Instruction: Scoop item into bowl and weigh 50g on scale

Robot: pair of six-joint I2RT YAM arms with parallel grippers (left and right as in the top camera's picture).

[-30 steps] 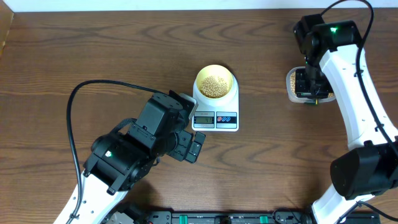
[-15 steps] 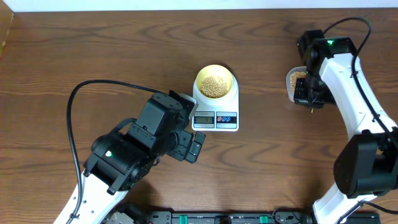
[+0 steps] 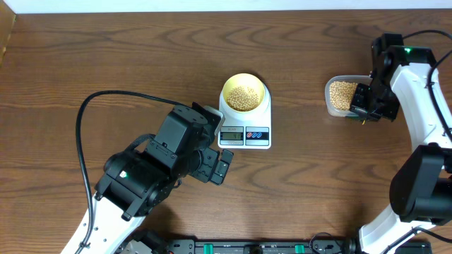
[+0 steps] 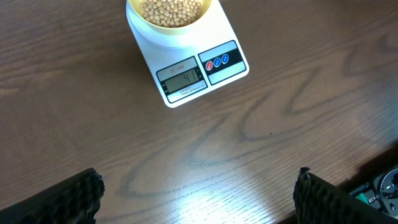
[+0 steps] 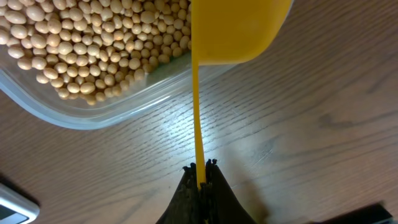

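Note:
The pale yellow bowl (image 3: 245,93) stands on the white scale (image 3: 245,130), holding a heap of beige beans (image 4: 172,9). The scale (image 4: 186,78) shows its grey display and its red and blue buttons. My left gripper (image 4: 199,182) hovers open over bare wood in front of the scale, wide apart and holding nothing; from overhead the left gripper (image 3: 220,166) sits just below-left of the scale. My right gripper (image 5: 201,168) is shut on the thin handle of a yellow measuring spoon (image 5: 236,28). The spoon's cup hangs over the near edge of the bean tub, and its inside is hidden.
A clear plastic tub (image 5: 93,113) full of loose beans (image 5: 81,43) stands at the right, seen from overhead as the tub (image 3: 330,93) just left of the right gripper (image 3: 369,104). A black cable (image 3: 92,106) loops over the left arm.
The right arm has come down lower by the tub, still gripping the spoon. The left arm, bowl and scale have not moved.

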